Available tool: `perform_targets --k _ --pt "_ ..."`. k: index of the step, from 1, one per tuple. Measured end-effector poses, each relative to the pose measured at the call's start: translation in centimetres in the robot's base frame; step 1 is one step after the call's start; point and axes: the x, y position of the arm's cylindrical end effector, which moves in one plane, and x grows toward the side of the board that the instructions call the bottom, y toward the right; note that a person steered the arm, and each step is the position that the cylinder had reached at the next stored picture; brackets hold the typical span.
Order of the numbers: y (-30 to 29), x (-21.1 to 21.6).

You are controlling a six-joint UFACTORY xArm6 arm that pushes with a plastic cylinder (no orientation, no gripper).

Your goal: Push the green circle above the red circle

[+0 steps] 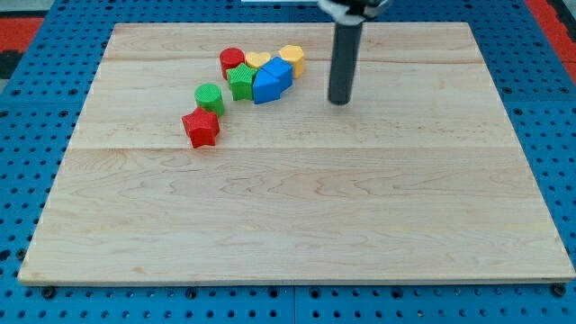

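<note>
The green circle (209, 96) lies on the wooden board (297, 207) in the upper left part, touching the red star (201, 128) just below it. The red circle (232, 61) lies up and to the right of the green circle, at the left end of a cluster. My tip (338, 100) is at the end of the dark rod, to the right of the cluster and well to the right of the green circle, touching no block.
The cluster holds a green star (240, 82), a blue block (272, 81), a yellow heart-like block (257, 60) and a yellow hexagon (292, 59), all packed together. Blue pegboard (36, 135) surrounds the board.
</note>
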Motion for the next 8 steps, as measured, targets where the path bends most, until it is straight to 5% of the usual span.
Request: perform_targets --k 5,8 --pt "-13.3 1.3" --pt "-18.4 -3.8"
